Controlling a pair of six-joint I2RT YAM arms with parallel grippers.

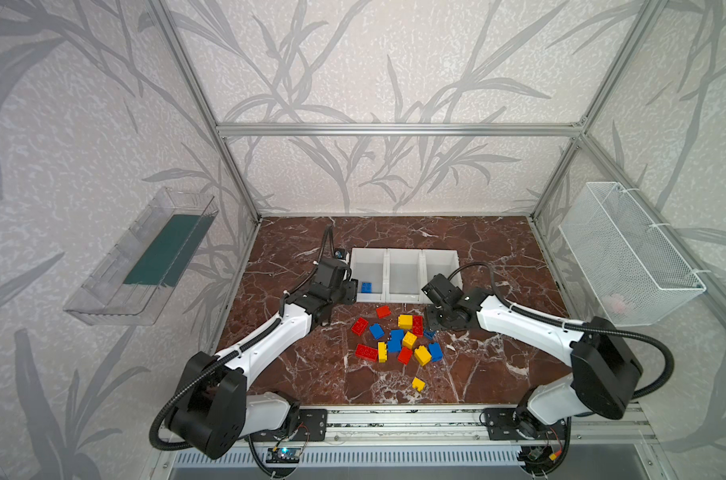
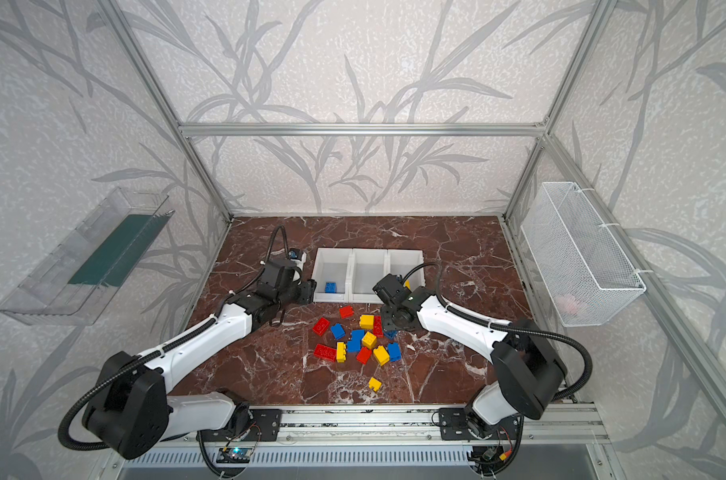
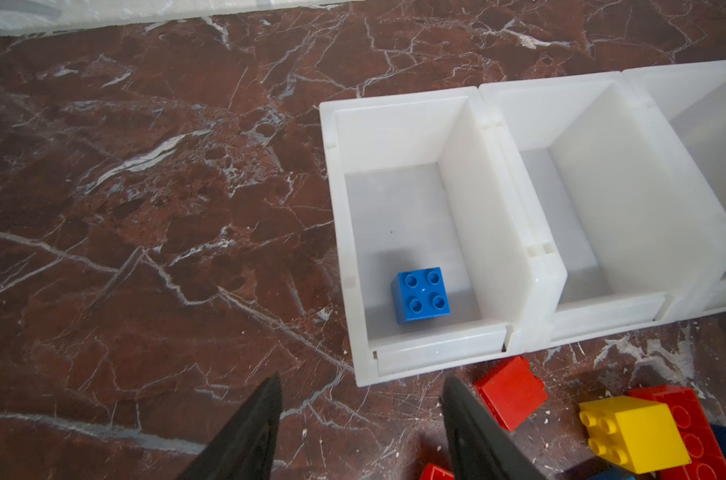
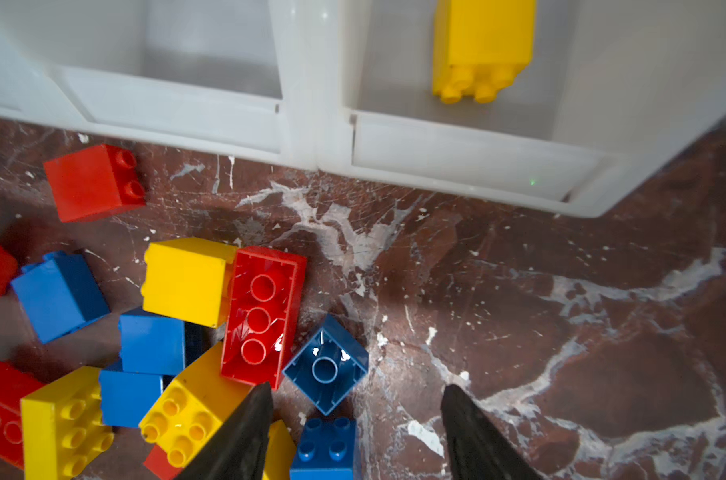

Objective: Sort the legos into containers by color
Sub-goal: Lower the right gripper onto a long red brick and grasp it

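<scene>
Inside leftmost container [image 3: 394, 137], blue lego [image 3: 421, 294], rightmost container [image 4: 457, 153], yellow lego [image 4: 481, 45]

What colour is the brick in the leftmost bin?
Blue brick; shows best in the left wrist view.

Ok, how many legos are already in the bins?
2. A blue brick sits in the left bin, a yellow brick in the right bin. The right arm covers part of that bin, so more may be hidden.
</scene>
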